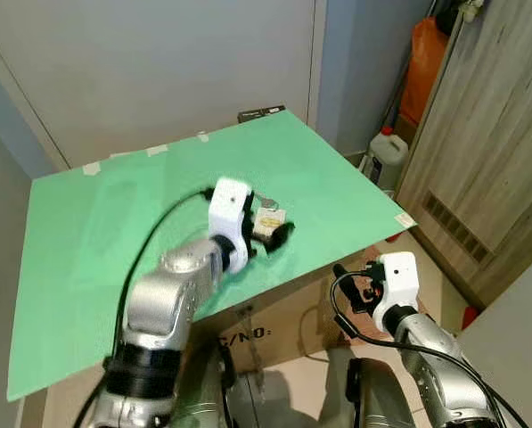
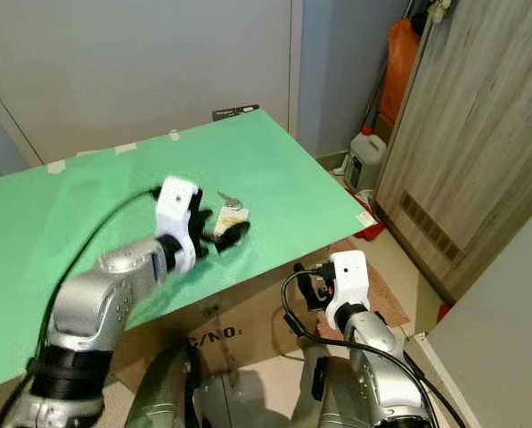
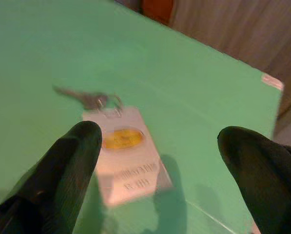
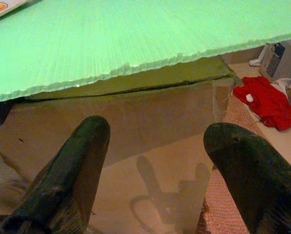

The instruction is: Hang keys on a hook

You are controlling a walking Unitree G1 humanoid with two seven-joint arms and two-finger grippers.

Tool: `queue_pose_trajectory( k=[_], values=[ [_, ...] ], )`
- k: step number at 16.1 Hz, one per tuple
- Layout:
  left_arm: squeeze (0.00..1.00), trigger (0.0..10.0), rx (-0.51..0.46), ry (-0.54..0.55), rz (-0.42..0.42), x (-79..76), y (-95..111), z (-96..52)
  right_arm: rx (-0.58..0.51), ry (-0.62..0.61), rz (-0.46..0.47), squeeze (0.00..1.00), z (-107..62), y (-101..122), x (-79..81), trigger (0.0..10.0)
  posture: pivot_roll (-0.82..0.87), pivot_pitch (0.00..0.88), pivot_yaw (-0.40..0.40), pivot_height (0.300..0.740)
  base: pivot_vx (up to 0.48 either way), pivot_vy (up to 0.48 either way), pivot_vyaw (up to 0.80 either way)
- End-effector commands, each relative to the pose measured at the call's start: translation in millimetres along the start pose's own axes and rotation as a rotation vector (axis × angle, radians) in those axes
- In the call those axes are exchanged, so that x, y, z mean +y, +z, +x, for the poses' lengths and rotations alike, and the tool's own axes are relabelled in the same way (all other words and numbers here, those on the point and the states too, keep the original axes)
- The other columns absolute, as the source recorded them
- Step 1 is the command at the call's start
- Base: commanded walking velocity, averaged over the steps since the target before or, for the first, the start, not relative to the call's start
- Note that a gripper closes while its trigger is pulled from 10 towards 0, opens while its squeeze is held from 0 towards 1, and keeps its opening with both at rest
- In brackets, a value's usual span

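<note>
A small key (image 1: 265,201) on a ring with a white tag (image 3: 128,165) bearing a yellow oval lies flat on the green board (image 1: 114,205), near its front right part. My left gripper (image 1: 267,236) hovers just over the tag, open, one black finger on each side of it and nothing held. In the left wrist view the fingertips (image 3: 84,141) stand wide apart around the tag. My right gripper (image 4: 160,136) is open and low, below the board's front edge, facing the cardboard box (image 1: 274,330) underneath.
A wooden cabinet (image 1: 488,160) stands to the right, with a white jug (image 1: 386,156) and an orange bag (image 1: 421,71) in the corner behind. A red cloth (image 4: 264,100) lies on the floor. A dark flat object (image 1: 261,113) sits at the board's back edge.
</note>
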State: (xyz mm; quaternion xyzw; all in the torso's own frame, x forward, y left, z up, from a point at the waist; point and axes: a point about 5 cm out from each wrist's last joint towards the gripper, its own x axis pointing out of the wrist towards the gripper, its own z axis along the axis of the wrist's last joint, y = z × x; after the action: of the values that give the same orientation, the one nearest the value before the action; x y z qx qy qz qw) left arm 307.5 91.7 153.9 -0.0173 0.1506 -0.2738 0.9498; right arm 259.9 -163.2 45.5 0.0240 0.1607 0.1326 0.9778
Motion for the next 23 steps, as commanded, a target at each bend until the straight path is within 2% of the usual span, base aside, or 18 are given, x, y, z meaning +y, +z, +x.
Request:
queue_pose_trajectory(
  k=[1,3,4,5,6,7,9,12,13,16,17,20,22,23],
  values=[
    [0.00,10.0,-0.066,0.054,0.104,6.1,16.1,0.2,0.007,0.000,-0.007,0.00,-1.1,-3.0,-1.3,10.0,-0.04,0.000,0.063,0.574,0.000,0.000,0.00],
    [0.00,10.0,-0.089,0.115,0.221,21.6,19.5,10.1,0.002,-0.002,-0.010,0.00,-0.4,-1.4,-1.5,10.0,-0.04,0.000,0.056,0.574,0.000,0.000,0.00],
    [0.00,10.0,-0.099,0.154,0.233,34.5,19.3,17.2,-0.010,-0.014,-0.017,0.00,-0.5,0.8,-1.9,10.0,-0.05,0.000,0.056,0.574,0.000,0.000,0.00],
    [0.00,10.0,-0.094,0.209,0.290,46.9,17.7,23.6,-0.020,-0.024,-0.023,0.00,-2.1,2.9,-3.6,10.0,-0.07,0.000,0.053,0.574,0.000,0.000,0.00],
    [0.00,10.0,-0.089,0.226,0.312,50.6,16.7,25.4,-0.021,-0.024,-0.024,0.00,-2.8,3.3,-4.0,10.0,-0.07,0.000,0.053,0.574,0.000,0.000,0.00],
    [0.00,10.0,-0.075,0.234,0.296,56.0,13.2,30.1,-0.021,-0.026,-0.027,0.00,-6.4,3.9,-5.6,10.0,-0.09,0.000,0.050,0.574,0.000,0.000,0.00],
    [0.00,10.0,-0.048,0.232,0.313,61.5,5.5,41.6,-0.025,-0.028,-0.047,0.00,-17.5,5.8,-7.9,10.0,-0.13,0.005,0.050,0.574,0.000,0.000,0.00],
    [0.00,10.0,-0.068,0.223,0.322,61.5,3.8,47.5,-0.034,-0.056,-0.050,0.00,-22.5,6.4,-11.5,10.0,-0.16,0.003,0.072,0.574,0.000,0.000,0.00],
    [1.00,10.0,-0.117,0.206,0.292,59.3,7.8,47.5,-0.054,-0.068,-0.046,0.00,-22.0,8.6,-11.0,10.0,-0.16,0.000,0.079,0.574,0.000,0.000,0.00],
    [1.00,10.0,-0.199,0.212,0.307,56.3,13.2,45.9,-0.153,-0.093,-0.033,0.00,-15.6,23.9,-8.6,10.0,-0.15,0.000,0.098,0.574,0.000,0.000,0.00],
    [1.00,10.0,-0.233,0.187,0.317,47.8,11.4,46.8,-0.182,-0.100,-0.040,0.00,-12.5,33.2,-9.6,10.0,-0.13,0.000,0.103,0.574,0.000,0.000,0.00],
    [1.00,10.0,-0.239,0.138,0.311,35.4,4.2,50.0,-0.181,-0.101,-0.089,0.00,-16.9,43.1,-27.8,10.0,-0.12,0.000,0.091,0.574,0.000,0.000,0.00],
    [1.00,10.0,-0.247,0.153,0.262,36.2,3.5,50.8,-0.167,-0.043,-0.105,0.00,-20.1,52.4,-38.9,10.0,-0.12,0.000,0.084,0.574,0.000,0.000,0.00],
    [1.00,10.0,-0.237,0.170,0.245,38.3,2.1,50.8,-0.175,0.031,-0.090,0.00,-17.6,62.2,-32.7,10.0,-0.12,0.000,0.084,0.574,0.000,0.000,0.00]
  ],
)
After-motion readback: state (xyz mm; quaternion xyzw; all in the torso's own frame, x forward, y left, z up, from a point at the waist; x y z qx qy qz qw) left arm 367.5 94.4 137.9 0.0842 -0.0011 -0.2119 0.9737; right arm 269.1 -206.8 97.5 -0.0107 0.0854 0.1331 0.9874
